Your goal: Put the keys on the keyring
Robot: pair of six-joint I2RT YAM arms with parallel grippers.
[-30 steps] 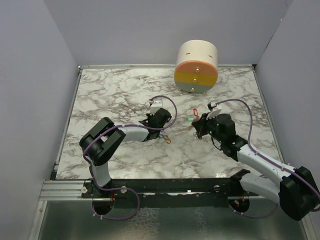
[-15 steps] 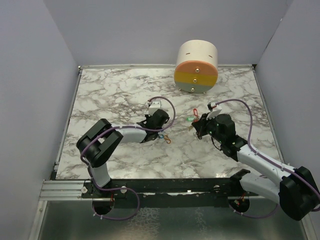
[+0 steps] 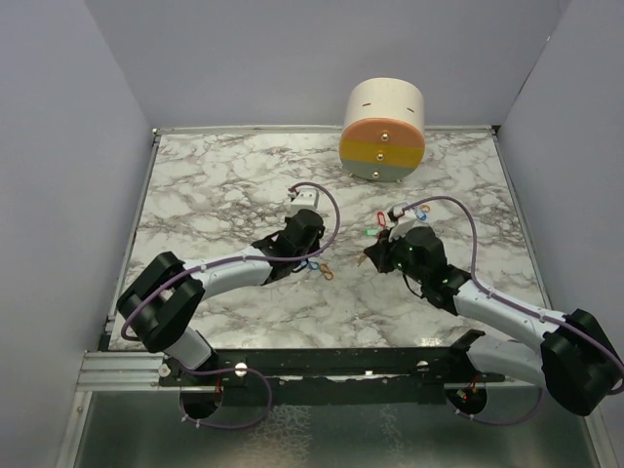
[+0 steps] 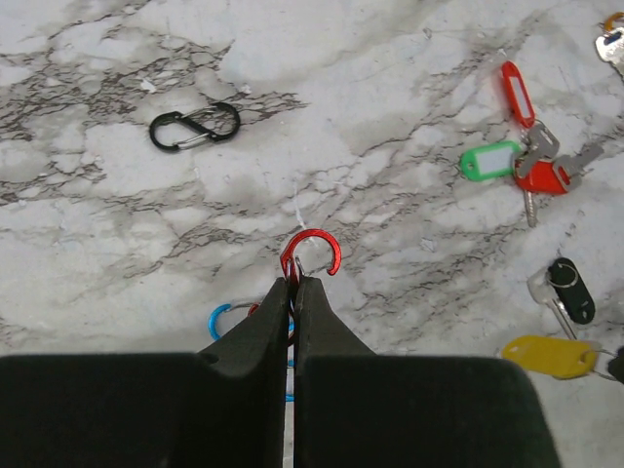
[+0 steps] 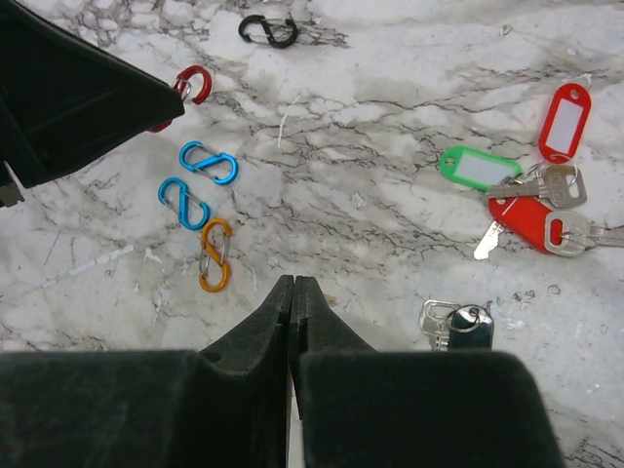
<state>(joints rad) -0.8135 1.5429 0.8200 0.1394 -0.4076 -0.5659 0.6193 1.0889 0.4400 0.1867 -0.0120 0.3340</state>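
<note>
- Grip of left gripper (image 4: 294,283): jaws clenched on one end of the red clip (image 4: 314,255); the clip's curved hook juts past the tips, just below the middle of the left wrist view.
- Right gripper (image 5: 292,285): jaws closed on the ring of the yellow tag, at lower centre of the right wrist view; its tips point over bare marble.
- Clips, five counted in the right wrist view: one red, upper left, at the left gripper's tips; two blue clips (image 5: 208,163) one above the other just below it; one orange clip (image 5: 214,255) just under the lower blue one, near the right gripper's tips; one black clip (image 5: 268,31) at the top edge, well apart from the rest.
- Keys (image 5: 556,185): right side of the same view; one bunch with one red tag (image 5: 565,119), one green tag (image 5: 478,168), one red-headed key (image 5: 522,216) and silver keys, all touching; how many silver ones I cannot tell; one black-headed key (image 5: 470,325) lies apart, lower, near the right gripper; one yellow tag (image 4: 551,356) shows in the left wrist view, lower right, just beside the black head.
- Table (image 3: 214,185): marble; in the top view both grippers sit near the middle, apart from each other; bare marble spreads over the left part and the upper left corner.
- Drum (image 3: 382,132): one, cream with orange, yellow and grey bands on its face, top centre at the far edge, well apart from both grippers; grey walls (image 3: 58,195) close the left, far and right sides.
</note>
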